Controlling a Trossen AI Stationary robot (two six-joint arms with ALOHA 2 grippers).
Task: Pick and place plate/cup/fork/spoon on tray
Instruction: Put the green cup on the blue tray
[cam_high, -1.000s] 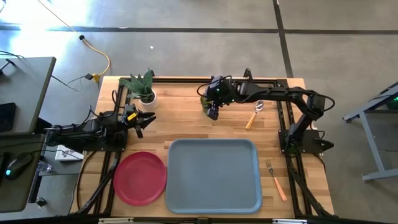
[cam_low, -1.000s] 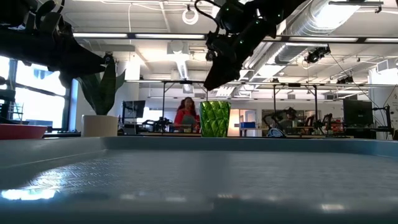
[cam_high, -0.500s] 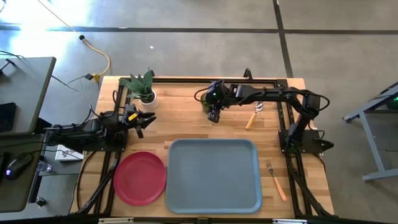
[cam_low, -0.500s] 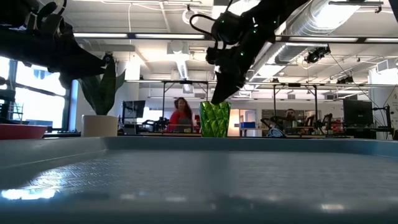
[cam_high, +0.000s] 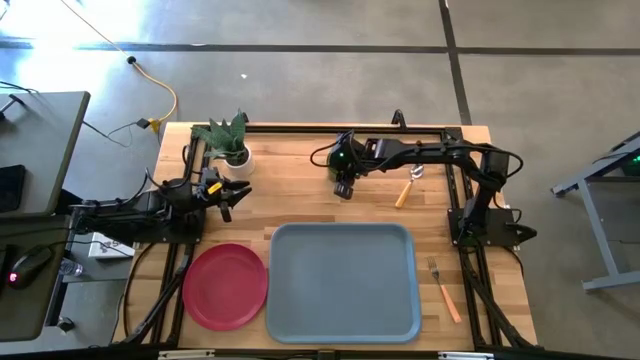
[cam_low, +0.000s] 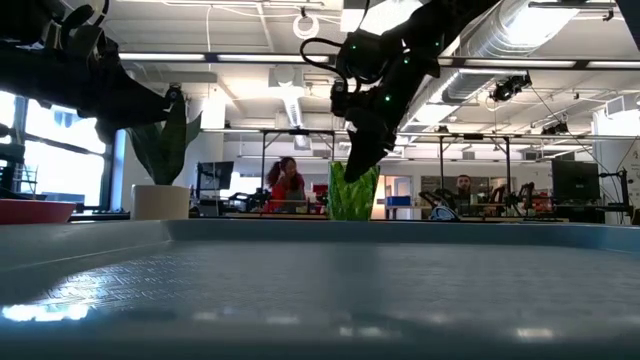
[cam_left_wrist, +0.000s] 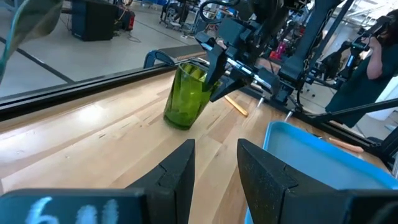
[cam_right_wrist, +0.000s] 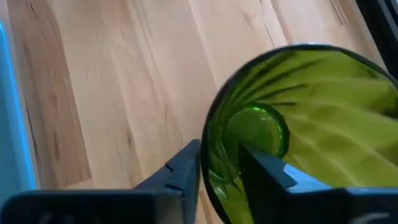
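On table: one cup (cam_left_wrist: 187, 96), right claw (cam_high: 343, 188) closing around its rim; left claw (cam_high: 240, 189) parted, empty.

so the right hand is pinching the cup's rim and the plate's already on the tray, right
Not quite. The right hand is still closing around the cup's rim, and the plate lies on the table left of the tray, as the high view shows.

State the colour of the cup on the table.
Translucent green cup, seen best in the left wrist view.
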